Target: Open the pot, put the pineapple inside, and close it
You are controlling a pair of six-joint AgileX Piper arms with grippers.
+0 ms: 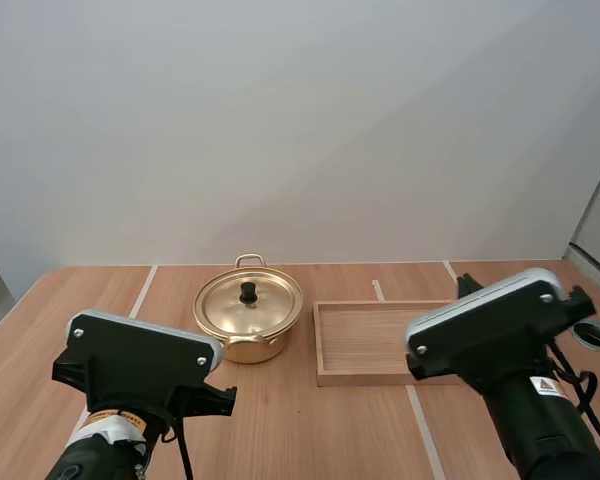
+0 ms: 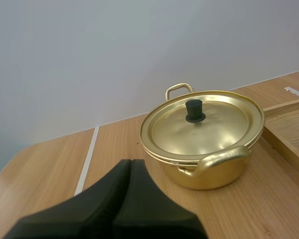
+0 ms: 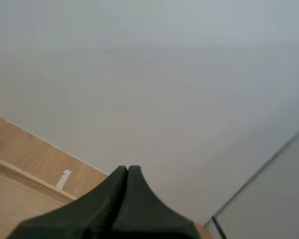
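A gold pot stands mid-table with its lid on, a black knob at the lid's centre. My left gripper is shut on nothing, its fingers together as one dark wedge, a short way in front of the pot and apart from it. My right gripper is also shut on nothing, held above the right end of the wooden tray. In the high view both arms sit near the table's front, the left arm before the pot and the right arm over the tray's right end.
The wooden tray lies just right of the pot, its bare floor showing. White tape lines run across the table. A round hole sits at the table's right edge.
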